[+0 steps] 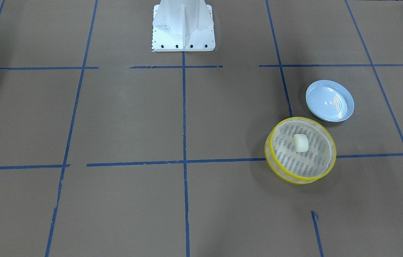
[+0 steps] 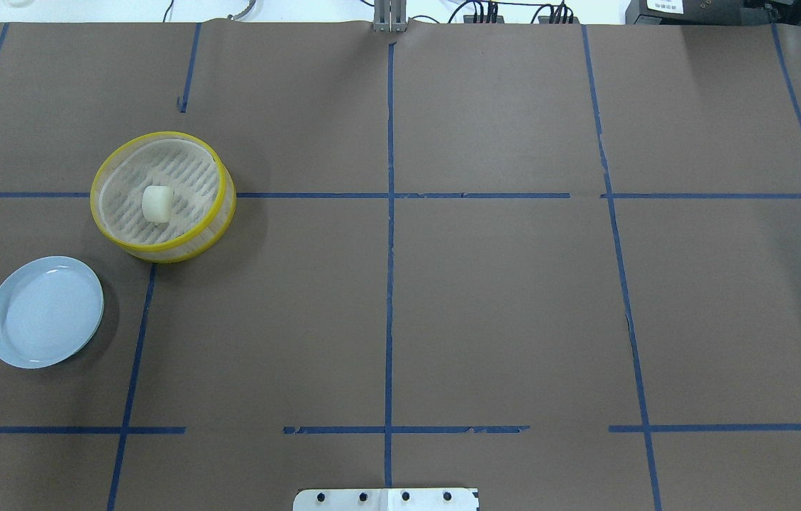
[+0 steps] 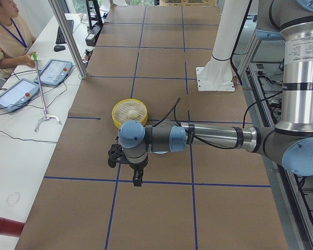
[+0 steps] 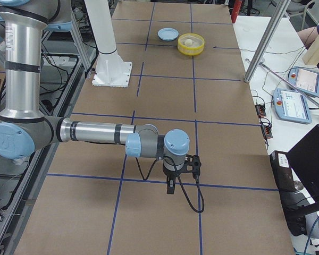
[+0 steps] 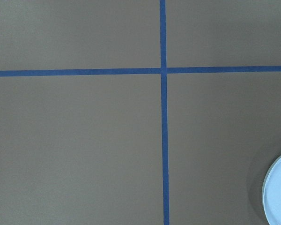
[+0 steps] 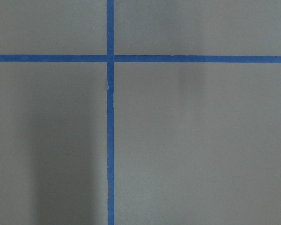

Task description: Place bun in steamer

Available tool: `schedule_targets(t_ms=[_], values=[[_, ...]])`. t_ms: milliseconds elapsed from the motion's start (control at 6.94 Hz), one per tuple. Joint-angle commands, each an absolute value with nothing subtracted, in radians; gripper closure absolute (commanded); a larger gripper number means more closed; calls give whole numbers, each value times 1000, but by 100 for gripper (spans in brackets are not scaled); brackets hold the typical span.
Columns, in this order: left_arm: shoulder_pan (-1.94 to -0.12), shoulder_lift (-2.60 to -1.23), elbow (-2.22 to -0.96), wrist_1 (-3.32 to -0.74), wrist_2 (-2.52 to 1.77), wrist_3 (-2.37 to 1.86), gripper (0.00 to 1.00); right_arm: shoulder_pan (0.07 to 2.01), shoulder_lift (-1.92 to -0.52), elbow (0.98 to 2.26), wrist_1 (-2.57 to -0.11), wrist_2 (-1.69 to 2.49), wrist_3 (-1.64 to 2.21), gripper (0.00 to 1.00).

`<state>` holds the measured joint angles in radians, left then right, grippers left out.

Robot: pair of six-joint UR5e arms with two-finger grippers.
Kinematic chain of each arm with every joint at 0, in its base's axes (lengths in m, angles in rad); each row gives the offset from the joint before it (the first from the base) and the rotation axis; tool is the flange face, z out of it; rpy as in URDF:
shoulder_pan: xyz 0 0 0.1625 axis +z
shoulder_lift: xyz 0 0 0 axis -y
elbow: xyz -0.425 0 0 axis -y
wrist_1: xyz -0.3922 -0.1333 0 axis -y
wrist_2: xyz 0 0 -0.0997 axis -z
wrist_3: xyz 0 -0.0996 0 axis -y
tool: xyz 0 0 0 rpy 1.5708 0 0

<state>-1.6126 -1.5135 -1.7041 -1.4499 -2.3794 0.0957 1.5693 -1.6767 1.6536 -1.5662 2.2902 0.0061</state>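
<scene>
Bun (image 2: 157,204) sits on slotted floor of steamer (image 2: 159,250), toward counter's far left corner: task judged done. Left pincer (image 3: 137,181), right pincer (image 4: 170,190) hang well clear, presumably idle; both are empty, but opening cannot be told.

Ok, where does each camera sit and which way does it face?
Front-facing: across the table, facing the robot's white base.
Overhead: behind the robot, looking forward-down; base edge only.
Exterior left: table's left end; left arm near.
Exterior right: table's right end; right arm near.
Left wrist: downward, pale blue ridged plate's rim; no body.
Right wrist: downward, taped paper; no body.
Shared: the four fixed views show the cream-white bun inside the yellow-rimmed round steamer.
</scene>
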Motion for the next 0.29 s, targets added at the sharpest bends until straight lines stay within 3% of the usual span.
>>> schedule_targets(t_ms=[0,144], values=[[-1614,-1514,-1703,-1450,-2381,97,0,1569,-1677,1654,-1566,2290,6,0],[-1614,-1514,-1706,-1448,-2381,97,0,1569,-1677,1654,-1566,2290,6,0]])
